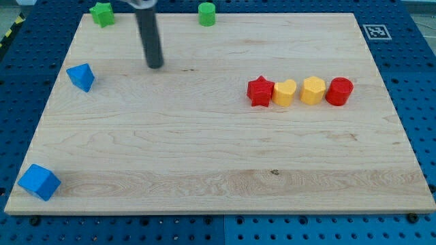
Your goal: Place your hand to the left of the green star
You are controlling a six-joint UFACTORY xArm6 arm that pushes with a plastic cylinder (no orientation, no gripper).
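The green star [103, 14] lies near the board's top left corner. My dark rod comes down from the view's top, and my tip [155, 65] is moving fast low over the board to the right of the star and below it, well apart from it. A green cylinder [206, 13] stands at the top edge, to the right of my rod. A blue block [81, 77] lies to the left of my tip, below the star.
A red star [260, 91], a yellow heart [285, 92], a yellow hexagon [313, 90] and a red cylinder [338, 91] stand in a touching row at the view's right. A blue cube [39, 182] sits at the bottom left corner. The wooden board [218, 170] lies on a blue pegboard table.
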